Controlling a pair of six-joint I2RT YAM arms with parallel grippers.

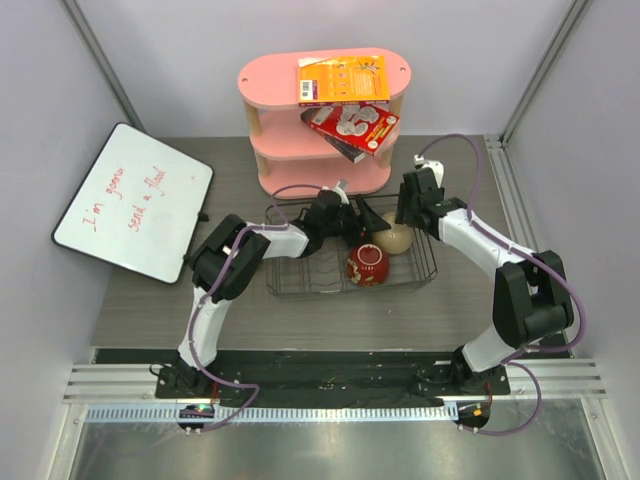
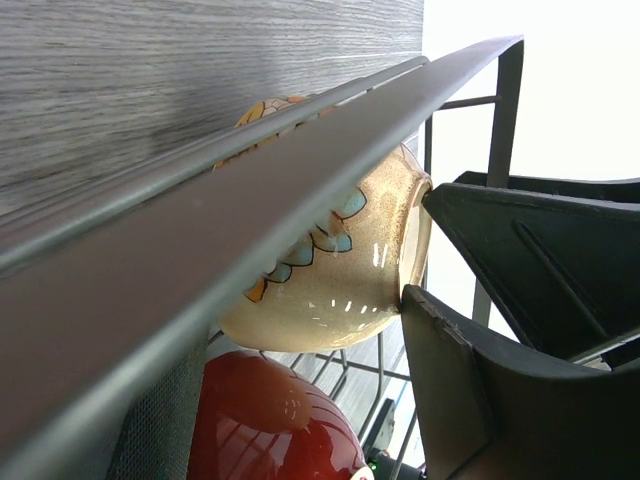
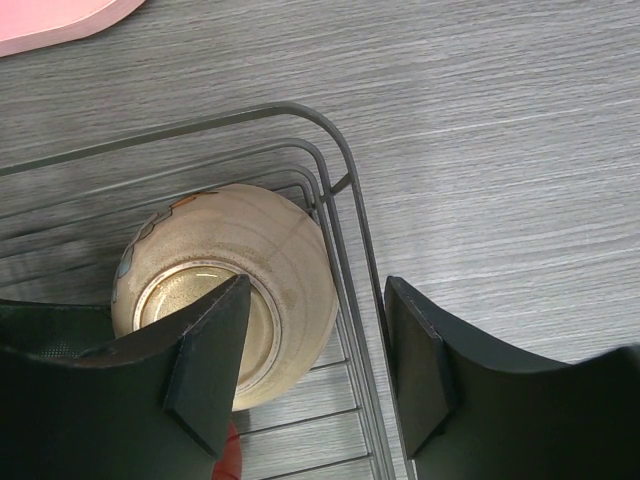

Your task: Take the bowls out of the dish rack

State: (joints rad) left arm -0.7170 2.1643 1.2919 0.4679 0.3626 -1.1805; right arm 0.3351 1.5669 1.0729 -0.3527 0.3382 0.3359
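The black wire dish rack [image 1: 300, 285] holds a beige bowl [image 1: 396, 240] with a flower pattern and a dark red bowl [image 1: 368, 266]. No white or yellow-orange bowl is in view. My left gripper [image 1: 372, 220] is inside the rack, open. One of its fingers [image 2: 470, 380] touches the rim of the beige bowl [image 2: 340, 280]. The other finger is next to the rim too. The red bowl [image 2: 270, 420] lies just below. My right gripper [image 3: 318, 290] is open above the rack's corner [image 3: 345, 180], one finger over the foot of the beige bowl [image 3: 290, 250] and one outside the rack.
A pink three-tier shelf [image 1: 270, 75] with three boxes stands behind the rack. A whiteboard [image 1: 135, 205] lies at the left. Grey table [image 1: 460, 300] shows to the right of the rack and in front of it.
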